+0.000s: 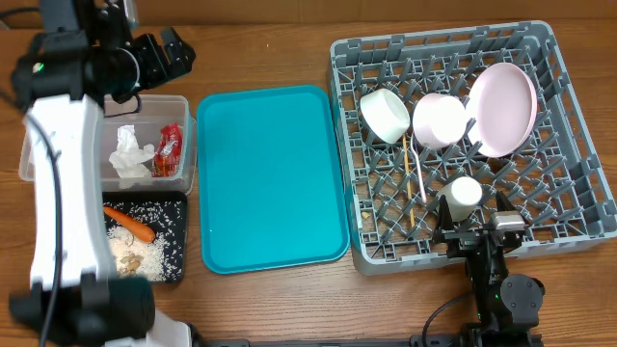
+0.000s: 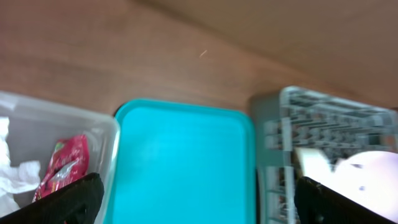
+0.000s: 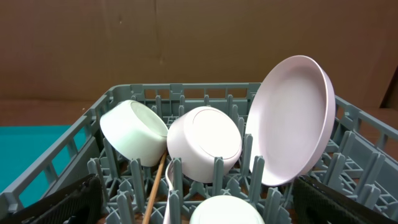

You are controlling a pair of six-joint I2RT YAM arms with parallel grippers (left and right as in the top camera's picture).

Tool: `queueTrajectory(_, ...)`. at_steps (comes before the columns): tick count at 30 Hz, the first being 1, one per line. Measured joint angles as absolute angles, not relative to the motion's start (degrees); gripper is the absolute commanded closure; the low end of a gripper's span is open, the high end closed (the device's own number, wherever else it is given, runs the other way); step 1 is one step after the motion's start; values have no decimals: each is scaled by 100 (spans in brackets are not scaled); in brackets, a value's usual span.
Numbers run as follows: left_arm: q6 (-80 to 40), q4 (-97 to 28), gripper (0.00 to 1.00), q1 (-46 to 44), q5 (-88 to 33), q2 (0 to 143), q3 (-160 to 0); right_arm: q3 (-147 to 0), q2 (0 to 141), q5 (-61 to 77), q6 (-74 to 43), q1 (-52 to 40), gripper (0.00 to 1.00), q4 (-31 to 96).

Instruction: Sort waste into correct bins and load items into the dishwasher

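Note:
The grey dishwasher rack (image 1: 578,193) holds the pink plate (image 1: 501,108), two white bowls (image 1: 386,114) (image 1: 440,120), a fork (image 1: 415,159), a chopstick (image 1: 407,188) and a small cup (image 1: 465,193). My right gripper (image 1: 474,222) hovers open at the rack's near edge, and the cup (image 3: 227,211) sits low between its fingers (image 3: 56,202), untouched. My left gripper (image 1: 159,53) stands open and empty above the far end of the clear tub (image 1: 106,116). The tub contains a napkin (image 1: 130,154) and a red wrapper (image 2: 62,168). The black tray (image 1: 174,207) carries a carrot (image 1: 130,222) and rice scraps.
A teal serving tray (image 1: 265,178) lies bare between the tub and the rack. In the left wrist view the same teal tray (image 2: 186,162) fills the space between the wide-spread fingers (image 2: 68,199). A brown wall rises behind the rack.

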State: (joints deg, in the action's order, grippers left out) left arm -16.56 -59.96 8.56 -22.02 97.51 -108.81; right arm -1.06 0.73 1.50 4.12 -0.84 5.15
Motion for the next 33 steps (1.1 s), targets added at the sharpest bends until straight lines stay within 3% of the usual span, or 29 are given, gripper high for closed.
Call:
queueTrajectory(19,-1658,-6012,0,-89,-2206,6775,-10914,-106,73,150,410,-84,0,513)
queueTrajectory(28,-1717,-7557,0,-117,-2209,6213,-10895,-106,73,150,410,-84,0,513)
queueTrajectory(33,-1973,-7548,0,-115,-2206,5601,-10324,-106,73,150,410,-84,0,513)
